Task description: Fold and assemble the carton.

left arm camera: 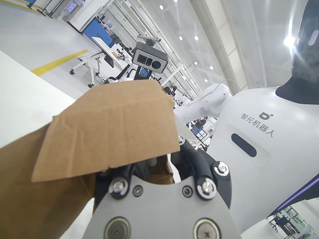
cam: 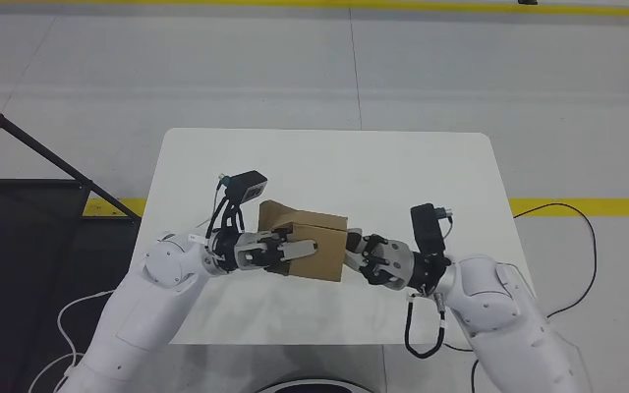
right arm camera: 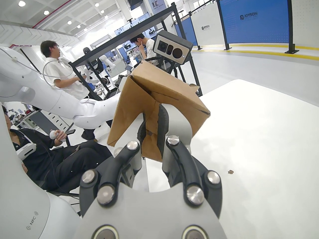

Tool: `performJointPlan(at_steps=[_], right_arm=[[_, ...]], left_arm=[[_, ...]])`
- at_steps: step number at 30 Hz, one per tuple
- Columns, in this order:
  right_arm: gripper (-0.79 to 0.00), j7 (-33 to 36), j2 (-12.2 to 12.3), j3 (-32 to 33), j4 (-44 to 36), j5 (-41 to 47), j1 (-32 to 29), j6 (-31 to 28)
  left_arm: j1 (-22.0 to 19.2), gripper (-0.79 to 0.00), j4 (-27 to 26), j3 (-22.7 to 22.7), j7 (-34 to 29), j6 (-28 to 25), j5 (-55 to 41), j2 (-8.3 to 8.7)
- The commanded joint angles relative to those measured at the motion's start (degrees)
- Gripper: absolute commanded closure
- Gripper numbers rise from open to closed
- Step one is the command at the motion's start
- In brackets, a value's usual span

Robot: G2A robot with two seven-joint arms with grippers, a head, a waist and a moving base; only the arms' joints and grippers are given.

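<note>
The brown cardboard carton (cam: 305, 244) is held between the two arms, over the near part of the white counter (cam: 393, 167) and toward its middle. Its long axis runs across from one arm to the other. The left end effector (cam: 280, 252) is met at the carton's left end and the right end effector (cam: 354, 257) at its right end, so each arm is about equally close to its own end. In the right wrist view the right end effector is seen drawn narrow, with its pads apart at the carton's end. At the carton's left end a raised flap (left arm camera: 112, 125) lies across the left end effector's tip, so it cannot be told whether anything is clamped there. The carton's top face is seen closed, while both ends look loose. The coming fold is judged to turn on the end flaps, which face outward along the long axis, straight toward each end effector.
</note>
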Motion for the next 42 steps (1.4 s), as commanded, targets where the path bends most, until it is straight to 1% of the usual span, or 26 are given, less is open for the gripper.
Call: performJointPlan(at_steps=[1,9,13,16,18,24,34,37,39,40,41,42], right_arm=[[-0.197,-0.07,0.01,0.00,-0.03,-0.01,-0.06,-0.18],[-0.200,0.70,-0.11,-1.24,0.41,0.13,0.83,-0.75],[-0.222,0.71,-0.09,-1.08,0.57,0.27,1.13,-0.96],[-0.265,0.48,0.09,-0.03,0.38,0.30,0.57,-1.15],[-0.277,0.31,0.27,0.97,0.02,0.30,-0.17,-1.31],[-0.274,-0.23,0.91,4.51,-1.49,0.18,-3.42,-1.13],[-0.280,-1.17,1.38,7.33,-2.56,0.16,-5.95,-1.48],[-0.302,-1.67,1.51,8.29,-2.78,0.11,-6.62,-1.66],[-0.403,-2.64,1.61,9.46,-3.25,-0.25,-7.29,-2.41],[-0.613,-3.43,1.64,10.10,-3.63,-0.79,-7.54,-3.46],[-0.736,-4.01,1.66,10.56,-3.96,-1.34,-7.71,-4.36],[-0.785,-5.27,1.69,11.55,-4.66,-2.98,-8.09,-6.39]], left_arm=[[-0.03,0.000,0.01,0.02,0.00,0.00,-0.01,0.01],[-0.14,0.000,-0.36,0.26,-0.03,0.03,0.06,0.02],[-0.17,0.000,-0.33,0.17,-0.01,0.00,0.10,0.05],[-0.16,0.000,-0.36,0.09,-0.05,0.04,0.05,0.08],[-0.18,0.000,-0.35,-0.06,-0.04,0.04,-0.06,0.10],[-0.07,0.000,-0.32,-0.40,0.07,-0.07,-0.10,0.16],[-0.05,0.000,-0.30,-0.54,0.22,-0.07,0.13,0.18],[-0.09,0.000,-0.14,-0.66,0.28,-0.02,0.07,0.19],[-0.13,0.000,-0.15,-0.71,0.10,0.14,0.14,0.22],[-0.14,0.000,-0.16,-0.71,0.00,0.36,0.07,0.23],[-0.18,0.000,-0.17,-0.74,-0.10,0.48,0.10,0.24],[-0.30,0.000,-0.32,-0.75,-0.51,0.74,0.08,0.28]])
